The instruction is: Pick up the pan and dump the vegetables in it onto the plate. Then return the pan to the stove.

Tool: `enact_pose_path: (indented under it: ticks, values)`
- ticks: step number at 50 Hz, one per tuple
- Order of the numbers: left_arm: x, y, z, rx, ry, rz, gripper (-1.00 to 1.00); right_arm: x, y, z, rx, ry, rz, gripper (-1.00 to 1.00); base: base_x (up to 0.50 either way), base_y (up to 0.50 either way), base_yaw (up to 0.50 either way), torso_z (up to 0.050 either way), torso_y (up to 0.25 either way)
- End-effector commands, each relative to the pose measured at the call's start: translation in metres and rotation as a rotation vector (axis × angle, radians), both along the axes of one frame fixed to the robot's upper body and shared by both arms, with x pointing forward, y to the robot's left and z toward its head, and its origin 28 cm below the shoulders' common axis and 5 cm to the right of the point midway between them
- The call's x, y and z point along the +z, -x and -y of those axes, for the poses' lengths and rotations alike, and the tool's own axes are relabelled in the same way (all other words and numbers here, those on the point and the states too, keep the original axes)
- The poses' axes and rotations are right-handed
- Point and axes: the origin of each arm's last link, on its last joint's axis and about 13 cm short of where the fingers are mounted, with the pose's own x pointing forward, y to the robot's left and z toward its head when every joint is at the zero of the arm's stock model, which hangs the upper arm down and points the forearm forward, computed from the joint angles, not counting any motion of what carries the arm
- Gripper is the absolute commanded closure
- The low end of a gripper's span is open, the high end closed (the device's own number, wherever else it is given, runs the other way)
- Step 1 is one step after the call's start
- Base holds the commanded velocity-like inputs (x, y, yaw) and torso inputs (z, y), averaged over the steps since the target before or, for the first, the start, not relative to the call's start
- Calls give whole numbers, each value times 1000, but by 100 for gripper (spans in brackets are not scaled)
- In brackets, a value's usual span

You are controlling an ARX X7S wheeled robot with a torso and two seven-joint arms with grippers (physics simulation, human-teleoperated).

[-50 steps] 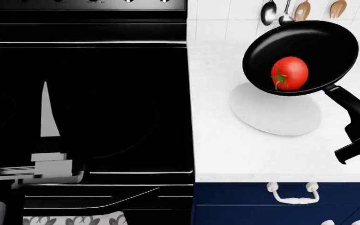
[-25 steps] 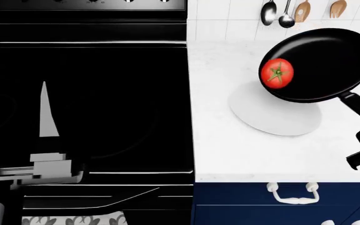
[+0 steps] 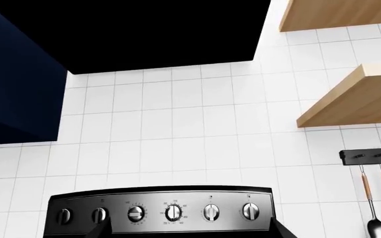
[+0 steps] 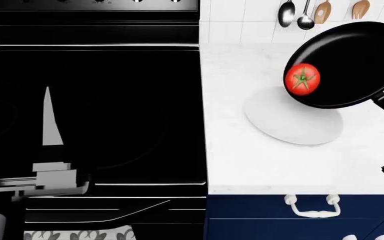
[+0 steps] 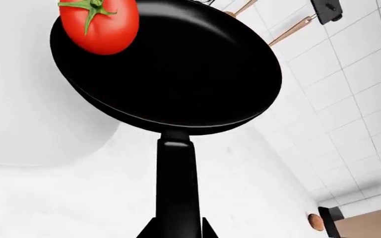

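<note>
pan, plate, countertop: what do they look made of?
Pan: matte black, likely non-stick coated metal; no shine, and the handle is equally black. Plate: plain white, smooth, probably glazed ceramic, though it shows little gloss. Countertop: white with faint grey veining, looks like polished marble or an imitation. All rendered, so these are guesses from looks.

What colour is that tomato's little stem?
Green, on the red tomato; it shows best in the right wrist view.
</note>
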Motion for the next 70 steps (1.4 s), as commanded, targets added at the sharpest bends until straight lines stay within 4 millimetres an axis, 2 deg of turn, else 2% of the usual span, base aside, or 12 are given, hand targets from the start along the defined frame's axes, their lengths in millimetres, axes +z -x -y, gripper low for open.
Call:
enact_pose_path:
  ticks: [1,28,33,52,70]
  values:
    - [-1,-1,0,0,0,-1,-100,51,5,8,-78,179,295,100,0,0,0,0,0]
    - [-1,0,0,1,0,0,-100,66,10,11,-97,348,338,100,0,0,0,1,2]
    - [-1,0,0,2,0,-1,-100,66,11,12,-111,414,316,100,0,0,0,0,2]
    - [-1,-1,0,2,0,-2,-100,68,9,11,-103,472,316,100,0,0,0,1,2]
    - [-1,-1,0,3,-2,-2,-100,76,9,10,-92,595,326,100,0,0,0,1,2]
